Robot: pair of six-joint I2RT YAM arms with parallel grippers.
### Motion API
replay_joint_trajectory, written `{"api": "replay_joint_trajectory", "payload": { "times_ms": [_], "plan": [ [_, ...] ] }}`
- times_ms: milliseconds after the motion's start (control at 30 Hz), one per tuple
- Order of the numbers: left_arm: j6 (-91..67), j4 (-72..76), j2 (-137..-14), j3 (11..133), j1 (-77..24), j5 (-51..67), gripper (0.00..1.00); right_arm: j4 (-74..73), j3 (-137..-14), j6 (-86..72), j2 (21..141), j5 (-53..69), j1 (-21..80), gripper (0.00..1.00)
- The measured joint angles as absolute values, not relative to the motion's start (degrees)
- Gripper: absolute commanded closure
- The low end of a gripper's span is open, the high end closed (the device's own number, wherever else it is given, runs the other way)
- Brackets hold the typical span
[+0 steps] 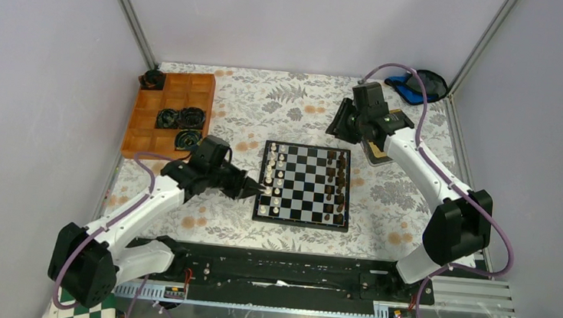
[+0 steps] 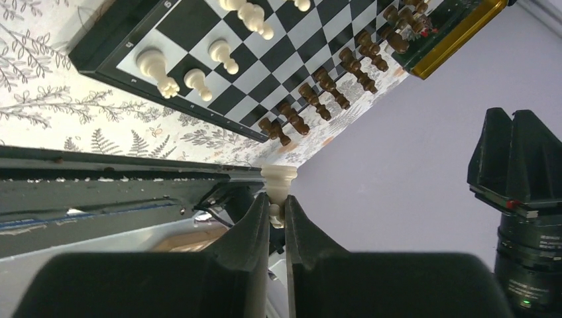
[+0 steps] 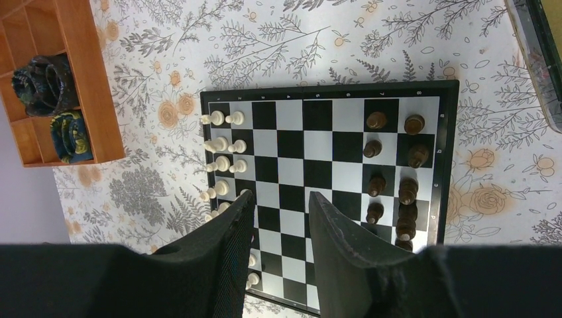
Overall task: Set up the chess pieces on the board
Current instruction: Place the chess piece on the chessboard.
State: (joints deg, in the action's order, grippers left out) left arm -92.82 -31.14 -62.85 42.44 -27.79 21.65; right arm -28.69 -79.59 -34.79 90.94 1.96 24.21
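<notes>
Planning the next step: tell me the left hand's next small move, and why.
Probably ease the left hand over the board and lower its white piece onto a free square in the white rows. The hand is shut on that piece at the board's left edge, beside those rows. Which square is free I cannot tell.

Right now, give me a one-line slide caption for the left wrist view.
Left gripper shut on a cream chess piece; beyond it, the board with cream pieces and dark pieces standing.

A high fixed camera looked down; the left wrist view skimmed the shared board (image 1: 300,221) low, the right wrist's faced it from above.
</notes>
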Motion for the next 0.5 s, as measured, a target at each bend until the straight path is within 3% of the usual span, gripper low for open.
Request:
{"api": "replay_joint_trajectory", "payload": {
  "times_ms": [500],
  "plan": [
    [-99.5, -30.2, -65.7, 36.4, -27.4, 26.7, 1.0, -27.5, -78.8, -34.8, 90.9, 1.2, 23.2, 0.58]
  ]
}}
